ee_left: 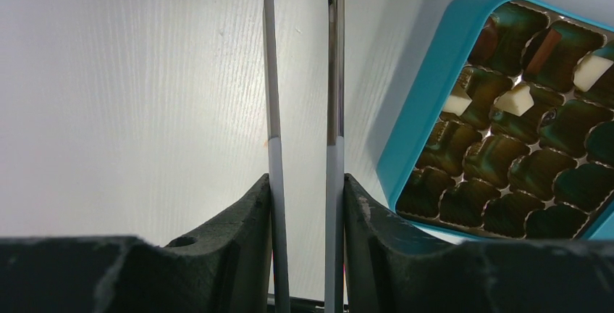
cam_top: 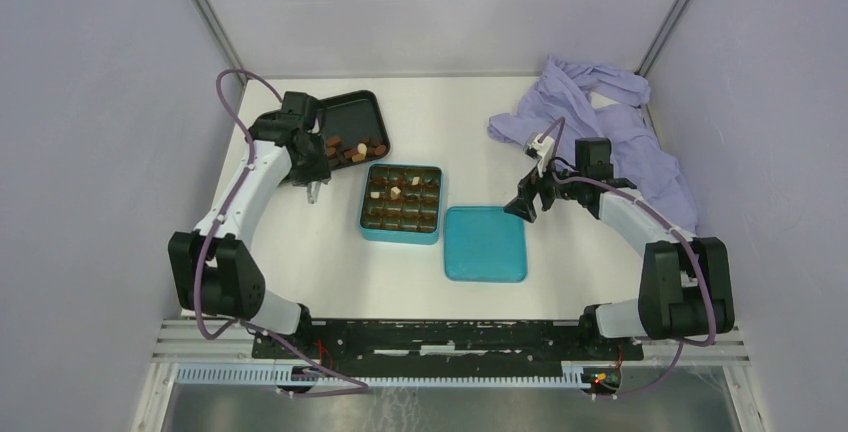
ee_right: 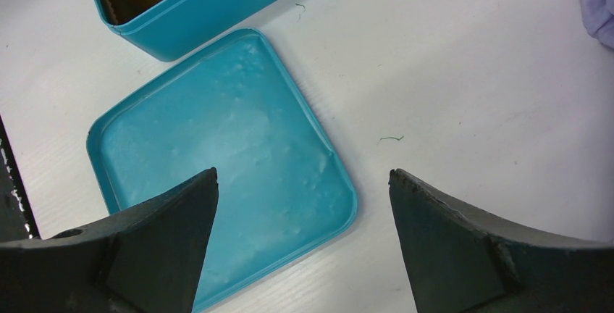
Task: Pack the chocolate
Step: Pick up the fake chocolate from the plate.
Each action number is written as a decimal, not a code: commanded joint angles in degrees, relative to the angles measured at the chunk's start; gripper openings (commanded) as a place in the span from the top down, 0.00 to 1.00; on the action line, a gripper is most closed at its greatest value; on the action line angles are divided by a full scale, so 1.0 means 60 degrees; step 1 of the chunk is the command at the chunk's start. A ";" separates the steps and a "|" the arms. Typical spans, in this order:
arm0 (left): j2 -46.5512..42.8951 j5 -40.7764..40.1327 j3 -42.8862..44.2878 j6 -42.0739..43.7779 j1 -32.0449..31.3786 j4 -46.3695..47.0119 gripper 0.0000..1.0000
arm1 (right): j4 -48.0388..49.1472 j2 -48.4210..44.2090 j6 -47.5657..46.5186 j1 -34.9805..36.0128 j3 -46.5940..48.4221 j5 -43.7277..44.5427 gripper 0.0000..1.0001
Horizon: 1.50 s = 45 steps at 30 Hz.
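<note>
Grips a pair of tweezers [ee_left: 337,74] in the left fingers [ee_left: 304,182], pinched narrow on the two blades. Shows a gap between the blades along all their visible length, but loses the tips past the top of the wrist view, so cannot tell whether a piece sits between them.

Finds the loose chocolate [cam_top: 352,149] heaped in the black tray [cam_top: 350,107] at the back left of the bench [cam_top: 450,122]. Finds a few more pieces already in cells of the teal box [cam_top: 366,214], most cells bare.

Hangs the right fingers [ee_right: 303,175] wide and empty over the teal lid [ee_right: 232,146], which lies flat just beside the box's near right corner.

Turns, by this reading, on where the heap lies from the tweezers. Seen from above:
- Puts the tweezers over bare bench, just off the tray's near corner.
- Puts the heap away from the arm bases and toward the bench's middle from there.
- Puts the box near on their right.

Favours the left arm plainly, close to both tray and box, with the right well apart from the tray. Probably calls for a short reach back over the tray rim. Gives no long axis for any piece: too small in the top view to tell.
</note>
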 commanded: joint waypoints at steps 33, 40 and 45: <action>0.0941 0.0498 0.0634 0.0612 0.0408 0.0306 0.55 | 0.0204 0.0119 -0.0042 -0.0035 0.0329 -0.0229 0.06; 0.1006 0.0599 0.0651 0.0629 0.0433 0.0315 0.65 | 0.0203 0.0120 -0.0042 -0.0035 0.0336 -0.0243 0.06; 0.0989 0.0657 0.0701 0.0630 0.0423 0.0300 0.85 | 0.0201 0.0121 -0.0041 -0.0038 0.0340 -0.0241 0.06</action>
